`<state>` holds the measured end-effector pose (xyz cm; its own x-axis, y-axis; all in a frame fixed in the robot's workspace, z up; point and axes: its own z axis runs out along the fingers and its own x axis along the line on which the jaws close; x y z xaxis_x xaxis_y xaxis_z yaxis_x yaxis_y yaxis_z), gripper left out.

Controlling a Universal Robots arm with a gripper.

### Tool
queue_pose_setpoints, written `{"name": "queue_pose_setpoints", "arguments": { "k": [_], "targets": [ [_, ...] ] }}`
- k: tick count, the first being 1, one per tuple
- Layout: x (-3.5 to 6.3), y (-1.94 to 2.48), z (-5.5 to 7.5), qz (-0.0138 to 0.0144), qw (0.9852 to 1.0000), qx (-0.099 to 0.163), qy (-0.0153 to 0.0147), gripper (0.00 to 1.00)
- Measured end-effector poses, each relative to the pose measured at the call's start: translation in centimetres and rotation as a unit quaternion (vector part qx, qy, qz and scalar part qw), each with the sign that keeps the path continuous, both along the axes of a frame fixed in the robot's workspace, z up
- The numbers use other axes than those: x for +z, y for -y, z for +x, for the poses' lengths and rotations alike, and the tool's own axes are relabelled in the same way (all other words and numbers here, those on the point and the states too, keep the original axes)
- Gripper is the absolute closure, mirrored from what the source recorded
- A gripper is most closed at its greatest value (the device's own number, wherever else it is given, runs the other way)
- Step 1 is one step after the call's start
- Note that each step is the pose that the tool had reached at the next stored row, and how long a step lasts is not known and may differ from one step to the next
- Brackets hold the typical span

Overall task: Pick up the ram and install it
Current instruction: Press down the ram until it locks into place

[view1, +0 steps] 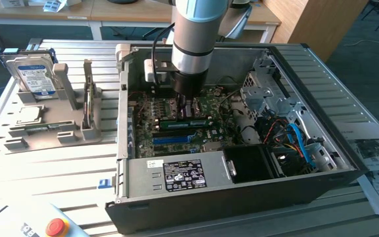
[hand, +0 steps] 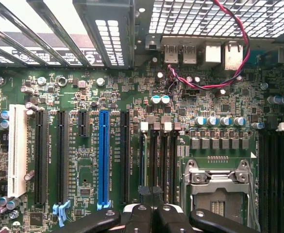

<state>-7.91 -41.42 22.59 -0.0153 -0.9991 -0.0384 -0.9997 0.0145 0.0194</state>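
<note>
**Tool closed over the board, stick seated below it**

You will find the gripper point(view1: 188, 104) down inside the open case point(view1: 321, 163), directly above the motherboard point(view1: 176, 126). Its fingers point(hand: 151, 213) are pressed together, no gap between them. In the wrist view their tips touch the upper edge of the ram point(hand: 151, 160), which stands on edge in a slot point(hand: 160, 162) at about 3 o'clock from the blue slot point(hand: 103, 160). The socket point(hand: 219, 189) lies just beside it, further toward 3 o'clock.
</note>
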Motion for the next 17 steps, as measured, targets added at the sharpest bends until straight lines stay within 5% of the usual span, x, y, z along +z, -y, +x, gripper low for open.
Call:
{"name": "queue_pose_setpoints", "arguments": {
  "k": [17],
  "targets": [
    [0.00,0.00,0.00,-0.0001,1.0000,0.000,0.0000,0.90]
  ]
}}
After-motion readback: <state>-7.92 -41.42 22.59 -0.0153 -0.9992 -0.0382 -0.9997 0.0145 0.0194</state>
